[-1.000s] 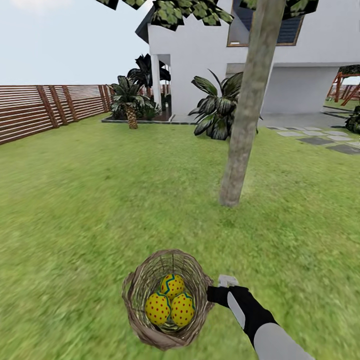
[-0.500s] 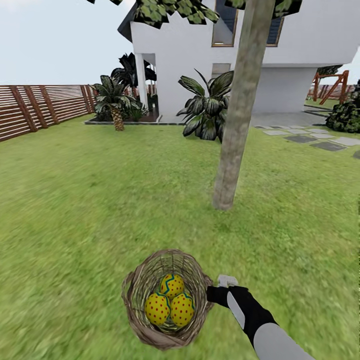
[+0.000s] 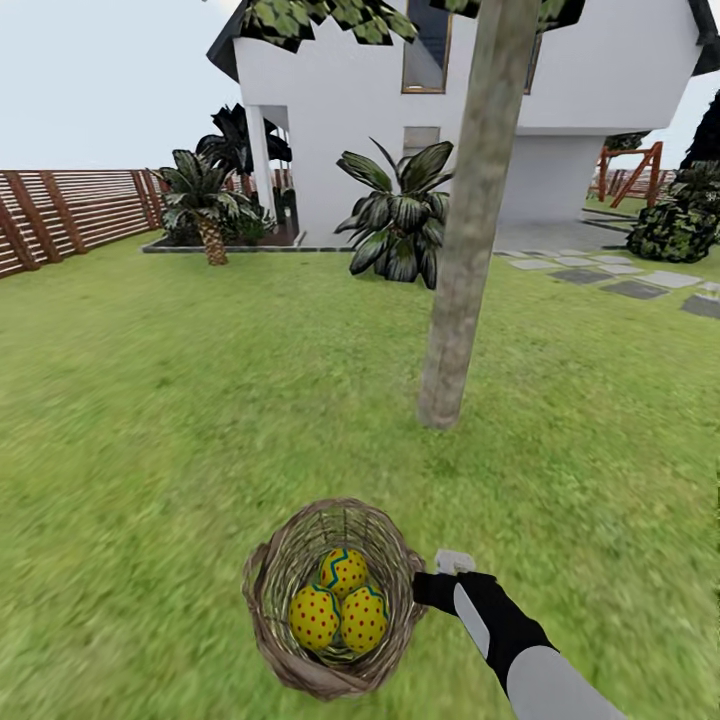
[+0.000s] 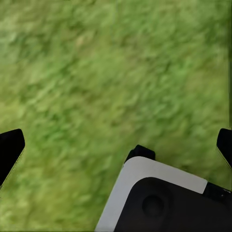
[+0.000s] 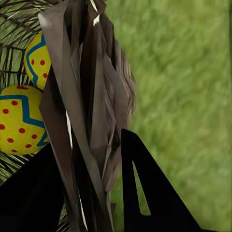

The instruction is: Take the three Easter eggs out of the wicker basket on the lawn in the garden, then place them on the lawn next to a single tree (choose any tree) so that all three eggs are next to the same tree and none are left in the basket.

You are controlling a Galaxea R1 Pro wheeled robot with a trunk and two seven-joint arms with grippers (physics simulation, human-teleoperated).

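The whole head view has swung rightward since the earlier frames, so the fence (image 3: 60,215), house (image 3: 560,90) and tree (image 3: 462,250) sit further left in it; the basket (image 3: 335,612) and right arm keep their place, so the camera moved, not the things.

At far left the fence borders the lawn (image 3: 150,420). A palm (image 3: 205,205) and a broad-leaved plant (image 3: 400,220) stand before the house. The left end effector (image 4: 116,145) hangs over bare grass, its dark fingertips (image 4: 10,147) well apart.

The basket holds three eggs (image 3: 340,600) touching one another, well short of the tree's base. The right end effector (image 3: 432,590) is clamped on the basket's rim: the wrist view shows one finger (image 5: 150,193) outside the wicker wall, the other inside beside the eggs. Stepping stones (image 3: 620,285) lie at right.
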